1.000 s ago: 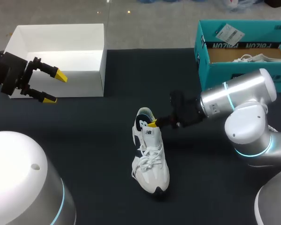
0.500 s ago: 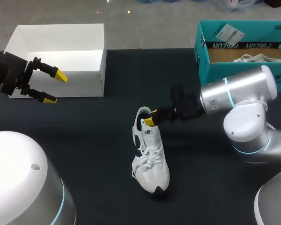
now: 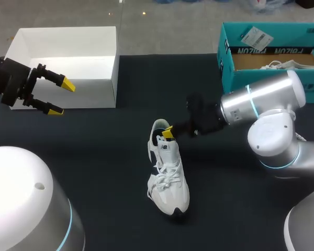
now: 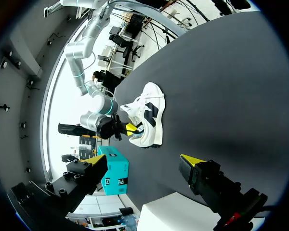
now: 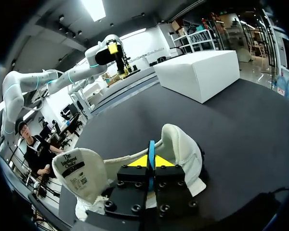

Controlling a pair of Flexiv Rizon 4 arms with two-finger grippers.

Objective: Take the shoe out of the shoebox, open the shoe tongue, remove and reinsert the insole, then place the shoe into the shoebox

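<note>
A white sneaker (image 3: 170, 183) with dark side panels lies on the black table, toe toward me. My right gripper (image 3: 167, 132) is at its heel opening. In the right wrist view the yellow tips (image 5: 151, 161) are pressed together on a thin blue edge that looks like the insole (image 5: 151, 147), with the heel collar (image 5: 183, 144) just ahead and the lifted tongue (image 5: 82, 173) to one side. My left gripper (image 3: 55, 97) hangs open and empty in front of the white box (image 3: 63, 36). From the left wrist view, the sneaker (image 4: 149, 113) lies far ahead of the left gripper (image 4: 144, 166).
A teal shoebox (image 3: 261, 78) stands at the back right with a second white shoe (image 3: 288, 65) inside. The open white box takes the back left corner. My right arm's elbow (image 3: 272, 136) bulks over the table's right side.
My right gripper crept a little up and left at the sneaker's heel opening. The sneaker and the left arm kept still.
</note>
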